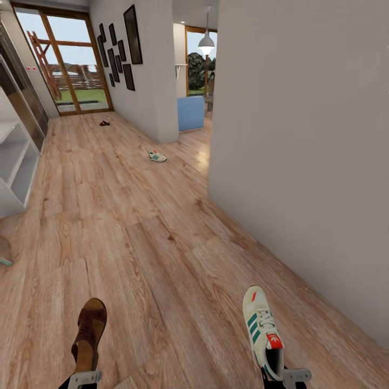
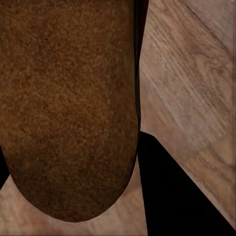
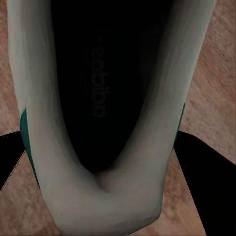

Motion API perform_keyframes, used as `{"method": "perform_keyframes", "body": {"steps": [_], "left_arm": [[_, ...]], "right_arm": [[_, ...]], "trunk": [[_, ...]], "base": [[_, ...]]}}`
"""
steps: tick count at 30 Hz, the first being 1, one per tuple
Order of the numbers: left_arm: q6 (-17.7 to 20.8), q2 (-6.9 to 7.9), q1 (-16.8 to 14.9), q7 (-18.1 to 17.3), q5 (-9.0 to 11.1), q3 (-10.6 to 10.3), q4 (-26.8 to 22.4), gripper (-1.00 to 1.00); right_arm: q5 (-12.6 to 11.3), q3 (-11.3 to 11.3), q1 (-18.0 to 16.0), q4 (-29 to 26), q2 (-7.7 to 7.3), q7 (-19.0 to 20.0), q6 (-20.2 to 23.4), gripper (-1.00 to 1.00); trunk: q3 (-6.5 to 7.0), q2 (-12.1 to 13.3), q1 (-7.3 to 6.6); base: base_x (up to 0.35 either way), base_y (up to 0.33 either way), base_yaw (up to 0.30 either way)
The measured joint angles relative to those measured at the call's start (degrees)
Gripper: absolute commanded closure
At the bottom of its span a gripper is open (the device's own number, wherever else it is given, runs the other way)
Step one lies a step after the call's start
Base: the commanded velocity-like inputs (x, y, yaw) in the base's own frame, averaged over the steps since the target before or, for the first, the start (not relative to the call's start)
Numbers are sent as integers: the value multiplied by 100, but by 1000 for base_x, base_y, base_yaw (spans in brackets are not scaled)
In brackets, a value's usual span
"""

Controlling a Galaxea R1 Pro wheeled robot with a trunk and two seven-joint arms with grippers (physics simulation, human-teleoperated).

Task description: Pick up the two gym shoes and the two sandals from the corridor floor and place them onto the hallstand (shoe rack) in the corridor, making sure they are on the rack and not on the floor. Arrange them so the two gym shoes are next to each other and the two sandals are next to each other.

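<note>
Jaws on the left gripper (image 1: 85, 377), at the lower left of the head frame, are pinching a brown sandal (image 1: 89, 333) by its heel, while the right gripper (image 1: 286, 374) at the lower right is clamping the heel of a white sneaker (image 1: 261, 328) with green stripes, both shoes pointing forward above the wood floor (image 1: 162, 259). Farther along, a second sneaker (image 1: 157, 156) is lying on the planks near the wall corner at upper centre, a second sandal (image 1: 104, 123) is sitting by the glass door at the upper left, and the white shoe rack (image 1: 13, 162) is showing at the left edge.
</note>
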Motion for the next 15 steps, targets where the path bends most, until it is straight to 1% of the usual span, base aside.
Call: {"method": "perform_keyframes", "body": {"steps": [3, 11, 15], "left_arm": [[-16, -2, 0, 0, 0, 3, 26, 100], [-24, 3, 0, -3, 2, -16, 33, 100], [-18, -7, 1, 9, 29, 19, 33, 100]], "right_arm": [[0, 0, 0, 1, 1, 0, 0, 100], [-42, -23, 0, -15, 10, -22, 0, 100], [-59, -48, 0, -30, -16, -30, 0, 100]], "trunk": [[80, 120, -66], [101, 122, -66], [102, 122, -66]], "base": [[0, 0, 0], [0, 0, 0], [0, 0, 0]]}}
